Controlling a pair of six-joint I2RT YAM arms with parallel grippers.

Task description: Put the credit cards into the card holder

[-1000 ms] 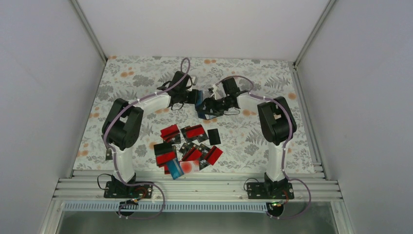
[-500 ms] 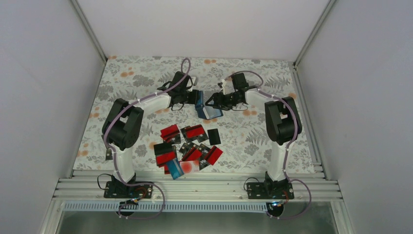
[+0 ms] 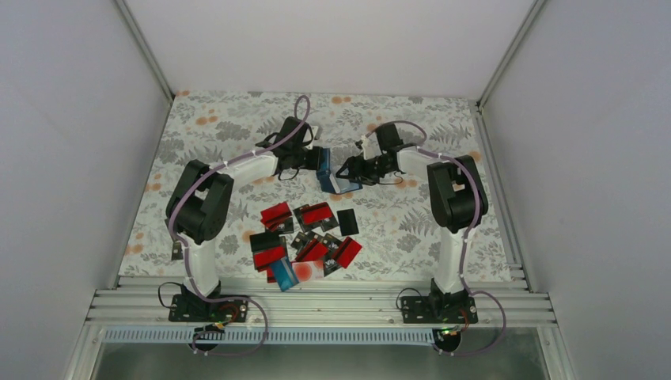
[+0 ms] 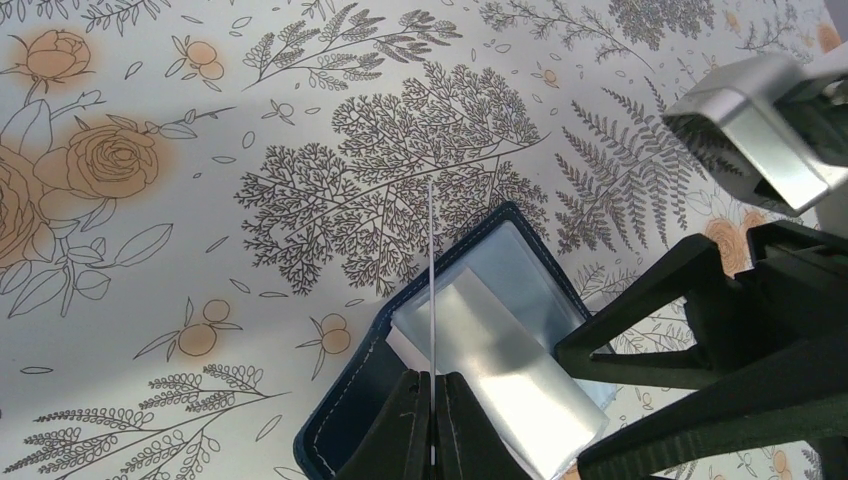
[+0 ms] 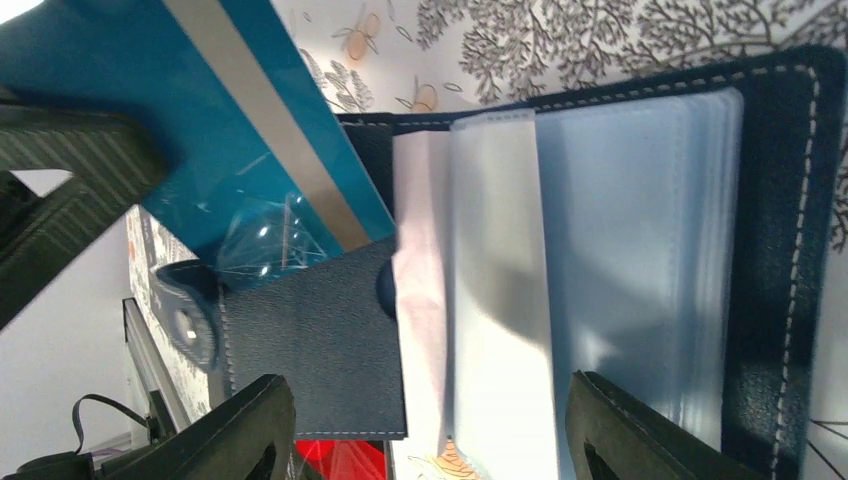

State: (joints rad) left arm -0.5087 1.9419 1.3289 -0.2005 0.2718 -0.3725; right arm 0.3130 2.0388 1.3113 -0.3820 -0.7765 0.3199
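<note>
As my left gripper is clenching the teal plastic card edge-down, the navy folding holder is lying just below. My right gripper is gaping, grasping nothing.

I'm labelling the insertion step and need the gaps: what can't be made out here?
- Blue card tip: the left wrist view shows it edge-on.
- Near end of card holder: left wrist view, cut by the bottom edge.
- Card pile print: top view, too small.
</note>
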